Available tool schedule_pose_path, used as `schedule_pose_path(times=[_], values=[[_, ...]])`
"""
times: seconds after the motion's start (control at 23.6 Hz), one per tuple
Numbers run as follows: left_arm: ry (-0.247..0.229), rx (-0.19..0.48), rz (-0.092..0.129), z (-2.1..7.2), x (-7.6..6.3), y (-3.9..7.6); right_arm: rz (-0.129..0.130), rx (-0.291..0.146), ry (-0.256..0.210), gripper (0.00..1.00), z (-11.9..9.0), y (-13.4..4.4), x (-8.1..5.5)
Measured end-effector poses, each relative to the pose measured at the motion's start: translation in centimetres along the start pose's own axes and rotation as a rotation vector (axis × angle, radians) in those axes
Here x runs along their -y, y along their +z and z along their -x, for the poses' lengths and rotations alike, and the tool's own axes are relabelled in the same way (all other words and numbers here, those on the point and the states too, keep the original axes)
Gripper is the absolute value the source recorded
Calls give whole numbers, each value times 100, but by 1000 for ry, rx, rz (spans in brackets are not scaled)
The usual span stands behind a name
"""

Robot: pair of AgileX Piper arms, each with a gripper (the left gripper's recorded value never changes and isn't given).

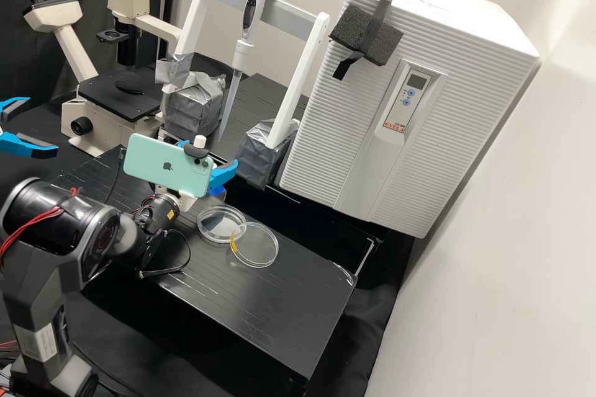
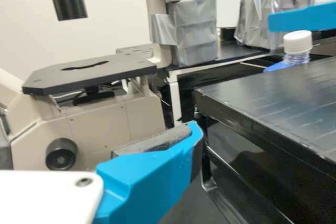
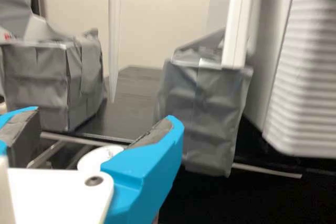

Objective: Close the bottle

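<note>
A small clear bottle (image 2: 297, 50) with a white cap on top stands at the back left of the raised black platform (image 1: 273, 298). My right gripper (image 1: 205, 158) is above it, open, one blue finger on each side. In the right wrist view the white cap (image 3: 101, 159) sits low between my fingers, closer to one fingertip (image 3: 157, 140), with a gap to the other. My left gripper (image 1: 18, 126) hangs open and holds nothing at the far left, in front of the microscope; its finger (image 2: 152, 177) is well away from the bottle.
Two clear petri dishes (image 1: 221, 223) (image 1: 254, 245) lie on the platform beside the right arm. A microscope (image 1: 93, 99) stands at the back left. A pipette (image 1: 242, 49) hangs on a white stand with tape-wrapped feet (image 1: 195, 102). A big white machine (image 1: 410, 93) fills the right.
</note>
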Motion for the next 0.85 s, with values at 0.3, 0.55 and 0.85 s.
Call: schedule_pose_path(times=[0.3, 0.55, 0.85], values=[[33, -68, -63, 29, -21, 31, 90, -66, 99, 100, 199, -188, -44], [55, -83, -78, 66, -54, 49, 92, -48, 158, 100, 342, -241, -10], [56, -85, -78, 66, -54, 48, 39, -57, 150, 100, 439, -232, -6]])
